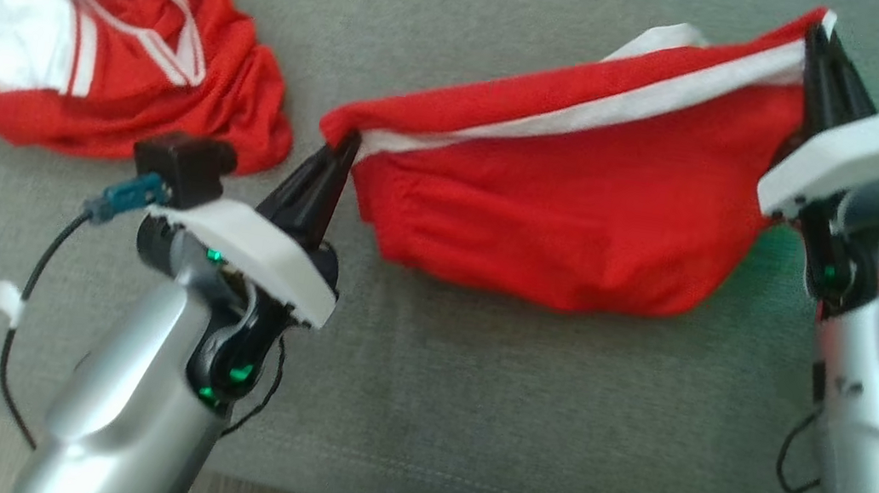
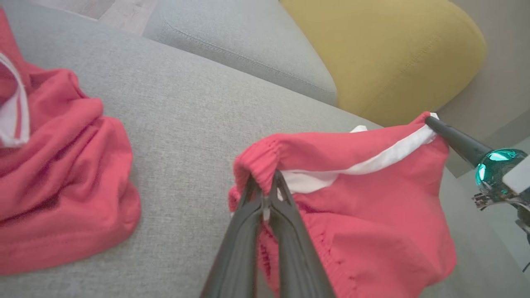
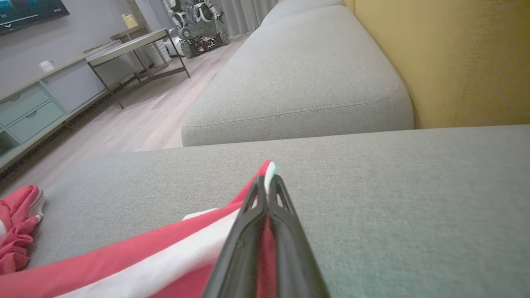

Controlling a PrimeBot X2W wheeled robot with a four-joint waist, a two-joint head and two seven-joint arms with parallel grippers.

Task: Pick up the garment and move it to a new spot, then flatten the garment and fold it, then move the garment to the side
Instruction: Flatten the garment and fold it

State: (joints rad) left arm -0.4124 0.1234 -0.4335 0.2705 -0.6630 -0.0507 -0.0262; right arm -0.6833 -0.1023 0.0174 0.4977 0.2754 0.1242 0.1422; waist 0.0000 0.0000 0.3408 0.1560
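A red garment (image 1: 581, 215) with a white stripe hangs stretched between my two grippers above the grey sofa cushion (image 1: 471, 388), its lower part sagging onto the fabric. My left gripper (image 1: 346, 146) is shut on its left corner, seen close up as a gathered elastic edge (image 2: 265, 174) pinched by my left gripper (image 2: 267, 182). My right gripper (image 1: 817, 37) is shut on the garment's right corner; in the right wrist view my right gripper (image 3: 268, 182) pinches the red and white hem (image 3: 269, 167).
A second red and white garment (image 1: 114, 55) lies crumpled on the cushion at the far left. A yellow cushion (image 2: 385, 54) stands behind the sofa seat. A low table (image 3: 136, 45) and a cabinet (image 3: 29, 111) stand across the wooden floor (image 3: 136, 124).
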